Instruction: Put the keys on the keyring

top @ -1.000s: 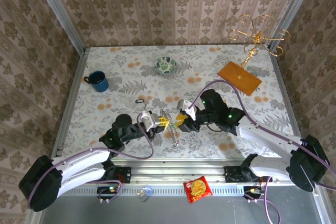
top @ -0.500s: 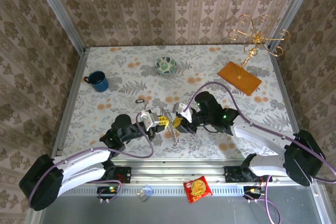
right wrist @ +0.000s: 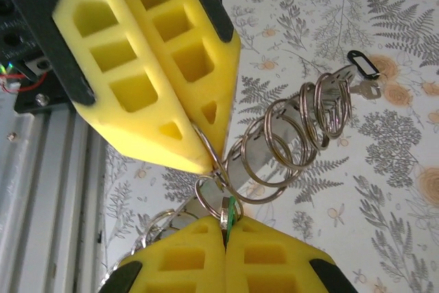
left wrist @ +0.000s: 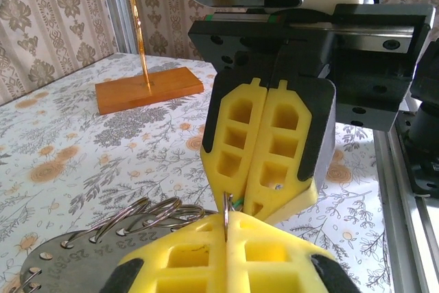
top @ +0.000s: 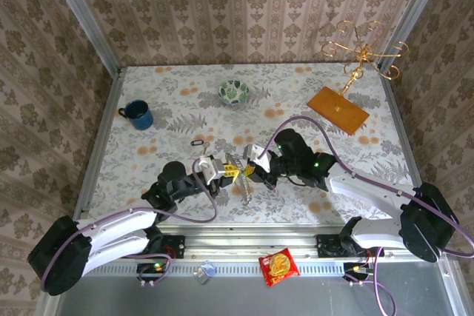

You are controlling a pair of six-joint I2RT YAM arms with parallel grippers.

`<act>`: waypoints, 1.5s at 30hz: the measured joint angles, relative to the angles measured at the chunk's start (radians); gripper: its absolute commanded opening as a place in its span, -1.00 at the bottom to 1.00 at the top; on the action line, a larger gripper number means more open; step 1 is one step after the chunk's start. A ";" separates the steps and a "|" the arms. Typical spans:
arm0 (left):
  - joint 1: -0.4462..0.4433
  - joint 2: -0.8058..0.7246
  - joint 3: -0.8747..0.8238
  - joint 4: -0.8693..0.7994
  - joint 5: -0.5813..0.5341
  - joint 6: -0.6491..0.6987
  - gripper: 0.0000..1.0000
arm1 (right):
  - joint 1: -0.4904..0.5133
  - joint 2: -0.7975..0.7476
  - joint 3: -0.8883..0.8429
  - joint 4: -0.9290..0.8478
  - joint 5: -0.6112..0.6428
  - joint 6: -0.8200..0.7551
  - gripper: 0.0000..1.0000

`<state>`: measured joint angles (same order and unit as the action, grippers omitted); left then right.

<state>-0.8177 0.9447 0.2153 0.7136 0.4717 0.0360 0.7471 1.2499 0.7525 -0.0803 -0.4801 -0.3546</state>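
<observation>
As both hands are meeting above the near tabletop (top: 170, 101), the left hand (left wrist: 226, 232) is pressing its fingers (left wrist: 182, 260) together on a thin split ring (right wrist: 208, 158), while the right hand (right wrist: 226, 232) is pinching the green key (right wrist: 233, 208), just a sliver showing. A numbered metal plate (left wrist: 75, 260) carrying further rings is hanging beside them.

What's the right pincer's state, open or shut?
Shut: the right pincer has its yellow pads pressed together, pinching a metal ring and a green key.
</observation>
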 measured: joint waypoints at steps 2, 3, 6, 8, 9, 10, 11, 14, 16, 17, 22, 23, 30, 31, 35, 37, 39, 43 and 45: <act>0.000 0.010 -0.003 0.014 0.000 -0.003 -1.00 | 0.000 0.016 0.011 -0.006 0.010 -0.019 -1.00; 0.000 0.013 -0.005 0.021 -0.001 -0.004 -1.00 | 0.000 0.025 0.015 -0.007 0.013 -0.027 -1.00; 0.000 0.023 -0.010 0.034 -0.005 -0.006 -1.00 | 0.003 0.042 0.020 -0.014 0.019 -0.047 -1.00; 0.000 0.024 -0.013 0.036 -0.008 -0.006 -1.00 | 0.004 0.042 0.020 -0.025 0.021 -0.060 -1.00; 0.000 0.024 -0.013 0.036 -0.010 -0.006 -1.00 | 0.005 0.042 0.021 -0.029 0.021 -0.063 -1.00; -0.001 0.024 -0.013 0.035 -0.012 -0.006 -1.00 | 0.005 0.042 0.021 -0.032 0.021 -0.066 -1.00; -0.002 0.024 -0.013 0.035 -0.014 -0.006 -1.00 | 0.005 0.042 0.021 -0.035 0.021 -0.068 -1.00; -0.007 0.024 -0.014 0.035 -0.021 -0.006 -1.00 | 0.005 0.042 0.021 -0.043 0.021 -0.072 -1.00; -0.008 0.025 -0.014 0.035 -0.023 -0.006 -1.00 | 0.005 0.042 0.021 -0.048 0.021 -0.074 -1.00; -0.008 0.027 -0.014 0.036 -0.024 -0.006 -1.00 | 0.006 0.043 0.023 -0.053 0.021 -0.074 -1.00; -0.008 0.037 -0.014 0.036 -0.024 -0.006 -1.00 | 0.006 0.064 0.032 -0.058 0.019 -0.074 -1.00; -0.008 0.038 -0.014 0.035 -0.024 -0.006 -1.00 | 0.006 0.068 0.032 -0.058 0.018 -0.074 -0.93; -0.014 0.038 -0.014 0.047 -0.027 -0.006 -1.00 | -0.014 0.020 0.006 -0.050 0.016 -0.047 -0.35; -0.014 0.038 -0.014 0.048 -0.026 -0.006 -1.00 | -0.027 -0.010 -0.009 -0.049 0.012 -0.040 -0.33; -0.014 0.044 -0.014 0.054 -0.011 -0.006 -1.00 | -0.079 -0.134 -0.043 -0.051 -0.027 -0.027 -0.34; -0.014 0.055 -0.014 0.058 0.002 -0.006 -1.00 | -0.086 -0.159 -0.043 -0.046 -0.055 -0.023 -0.35; -0.014 0.065 -0.014 0.058 0.014 -0.006 -1.00 | -0.086 -0.162 -0.043 -0.029 -0.099 -0.008 -0.37; -0.014 0.081 -0.014 0.062 0.039 -0.006 -1.00 | -0.085 -0.134 -0.043 0.015 -0.163 0.022 -0.42; -0.014 0.089 -0.014 0.071 0.049 -0.006 -1.00 | -0.084 -0.108 -0.043 0.032 -0.187 0.031 -0.46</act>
<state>-0.8318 1.0332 0.2012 0.7849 0.5209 0.0303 0.6636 1.1419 0.7094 -0.0479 -0.6666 -0.3241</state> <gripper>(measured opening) 0.053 0.285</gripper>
